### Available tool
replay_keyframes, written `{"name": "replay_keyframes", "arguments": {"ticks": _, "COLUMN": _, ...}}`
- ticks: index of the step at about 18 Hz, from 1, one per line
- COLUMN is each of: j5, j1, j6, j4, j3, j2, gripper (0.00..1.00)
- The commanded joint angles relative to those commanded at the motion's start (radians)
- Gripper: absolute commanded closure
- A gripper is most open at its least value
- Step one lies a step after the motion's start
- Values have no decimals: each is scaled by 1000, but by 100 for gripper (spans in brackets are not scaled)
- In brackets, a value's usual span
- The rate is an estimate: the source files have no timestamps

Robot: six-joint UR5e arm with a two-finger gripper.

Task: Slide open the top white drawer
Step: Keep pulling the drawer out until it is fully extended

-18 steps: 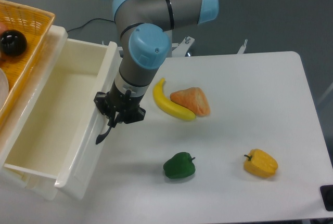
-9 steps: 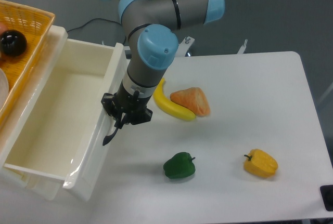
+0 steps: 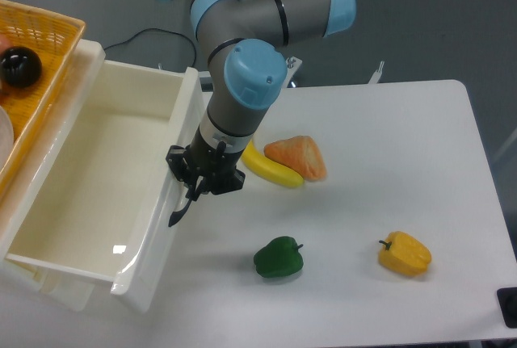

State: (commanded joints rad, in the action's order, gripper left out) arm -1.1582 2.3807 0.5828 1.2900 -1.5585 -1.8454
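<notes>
The top white drawer point(image 3: 89, 178) stands pulled far out of the cabinet at the left, its glossy white inside bare. A curved black handle point(image 3: 182, 207) sticks out from its front wall point(image 3: 161, 219). My gripper point(image 3: 196, 189) hangs right at that front wall, shut on the handle's upper part, with the arm's blue-capped wrist point(image 3: 252, 77) above it.
An orange wicker basket point(image 3: 36, 49) holding a black ball point(image 3: 19, 66) sits on the cabinet top at the far left. A yellow banana point(image 3: 266, 166) and an orange wedge point(image 3: 299, 157) lie just right of my gripper. On the table's near side are a green pepper point(image 3: 279, 257) and a yellow pepper point(image 3: 405, 253).
The drawer has slid further out to the right, its front wall and handle moving with my gripper. The arm's wrist has shifted right too, now covering part of the banana.
</notes>
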Motion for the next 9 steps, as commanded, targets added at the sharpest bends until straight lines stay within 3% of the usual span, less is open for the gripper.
{"name": "replay_keyframes", "arguments": {"ticks": 9, "j5": 9, "j1": 11, "j6": 5, "j4": 5, "j3": -3, "j2": -5, "gripper": 83}}
